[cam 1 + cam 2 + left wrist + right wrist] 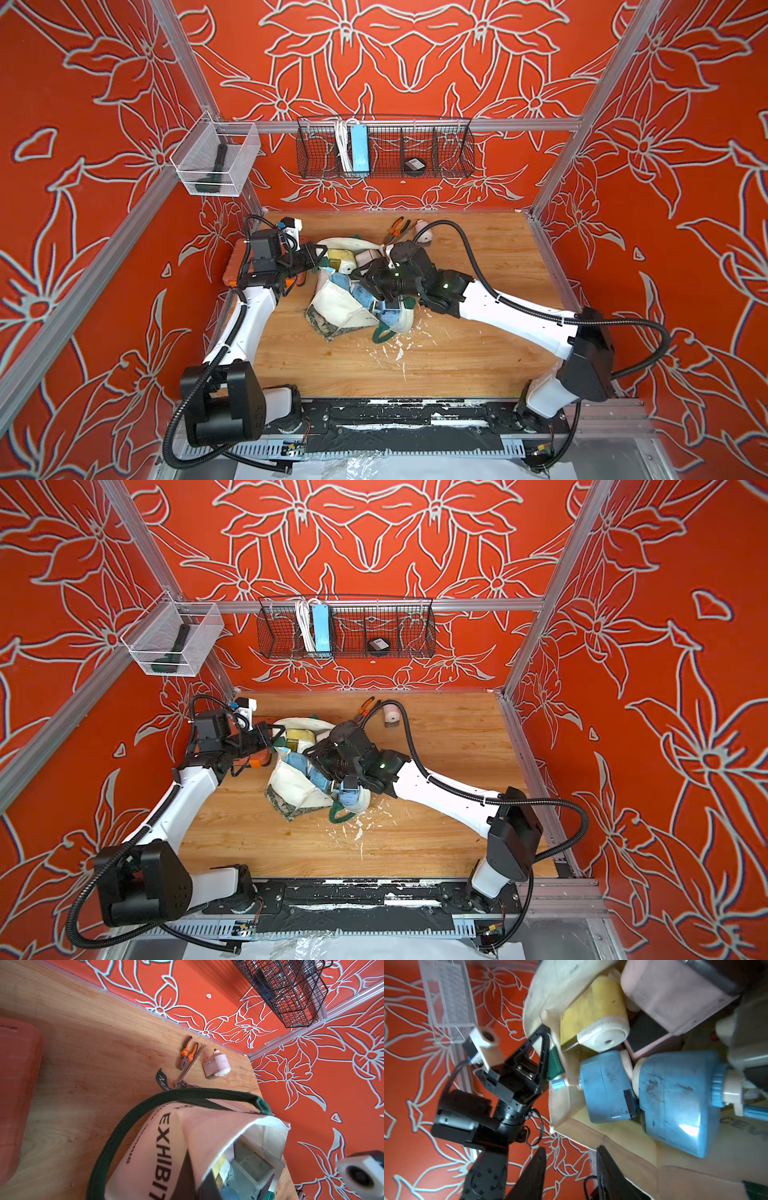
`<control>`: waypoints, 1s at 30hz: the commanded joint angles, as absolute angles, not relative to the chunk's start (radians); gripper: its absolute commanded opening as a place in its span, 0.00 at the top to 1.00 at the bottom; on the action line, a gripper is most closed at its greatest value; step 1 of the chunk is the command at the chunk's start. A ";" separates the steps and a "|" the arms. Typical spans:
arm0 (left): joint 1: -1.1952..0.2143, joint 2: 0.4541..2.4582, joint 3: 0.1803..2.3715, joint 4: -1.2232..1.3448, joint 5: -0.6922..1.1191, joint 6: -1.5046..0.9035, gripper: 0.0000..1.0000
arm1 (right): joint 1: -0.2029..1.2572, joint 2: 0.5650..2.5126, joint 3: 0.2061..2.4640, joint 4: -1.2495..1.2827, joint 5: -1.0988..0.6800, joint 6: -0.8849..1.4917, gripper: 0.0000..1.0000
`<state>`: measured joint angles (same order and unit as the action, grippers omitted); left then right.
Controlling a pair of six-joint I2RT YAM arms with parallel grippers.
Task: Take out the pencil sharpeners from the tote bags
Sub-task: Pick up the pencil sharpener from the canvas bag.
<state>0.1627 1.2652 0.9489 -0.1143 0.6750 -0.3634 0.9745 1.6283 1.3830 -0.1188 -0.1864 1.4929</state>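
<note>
Right wrist: boxy, scuffed plastic pencil sharpeners (675, 1105) crowd floppy canvas tote (695, 1178).

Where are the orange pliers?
In a top view the orange pliers lie at the back middle of the table, close beside a pink pencil sharpener and just behind the tote bag.

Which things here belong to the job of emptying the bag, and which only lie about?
Job: tote bag; yellow sharpener and blue sharpeners inside it; pink sharpener already out.
Lying about: pliers, orange case, wire basket, mesh tray.
</note>
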 commanded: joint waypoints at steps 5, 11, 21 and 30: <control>0.163 1.221 0.960 -0.058 0.700 -0.353 1.00 | 0.969 1.732 1.431 -0.117 -0.274 1.430 0.63; 0.163 1.216 0.959 -0.058 0.698 -0.350 1.00 | 0.920 1.793 1.476 -0.127 -0.255 1.443 0.64; 0.163 1.223 0.959 -0.061 0.698 -0.350 1.00 | 0.840 1.958 1.599 -0.105 -0.327 1.510 0.58; 0.163 1.222 0.957 -0.057 0.704 -0.350 1.00 | 0.760 2.009 1.682 -0.197 -0.289 1.483 0.47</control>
